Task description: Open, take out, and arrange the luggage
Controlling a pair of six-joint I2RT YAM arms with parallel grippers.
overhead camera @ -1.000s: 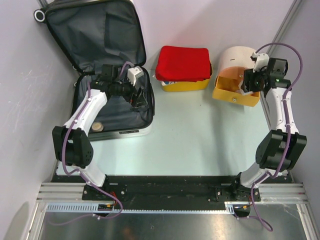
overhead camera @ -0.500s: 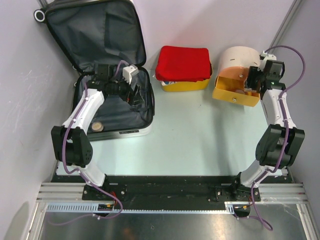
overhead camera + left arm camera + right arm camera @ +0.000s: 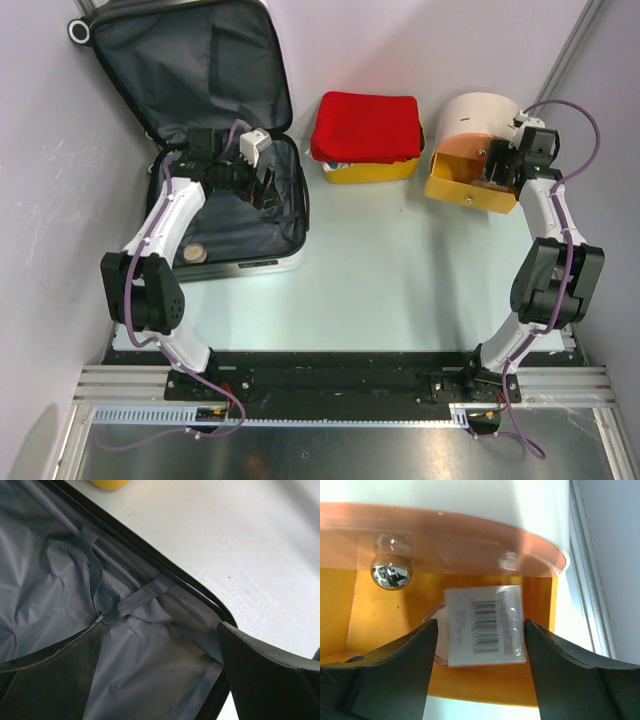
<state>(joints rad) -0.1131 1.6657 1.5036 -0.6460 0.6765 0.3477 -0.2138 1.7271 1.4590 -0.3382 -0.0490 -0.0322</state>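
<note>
The luggage lies open at the left, its lid (image 3: 190,70) leaning on the back wall and its base (image 3: 235,235) flat on the table. The dark grey lining (image 3: 150,660) and an elastic strap (image 3: 145,596) fill the left wrist view. My left gripper (image 3: 270,188) is inside the base near its right rim, open and empty (image 3: 160,680). A small round object (image 3: 196,254) lies at the base's front left. My right gripper (image 3: 497,170) is open over the orange drawer, its fingers either side of a white barcode packet (image 3: 485,625).
A yellow basket (image 3: 345,172) holding a red cloth (image 3: 367,125) stands at the back middle. The round cream box (image 3: 478,115) with its orange drawer (image 3: 470,190) pulled out is at the back right. A silver knob (image 3: 391,571) shows on the panel above the drawer. The right wall rail is close.
My right wrist has swung in over the orange drawer and lowered toward it. My left gripper has shifted slightly left and back inside the suitcase base.
</note>
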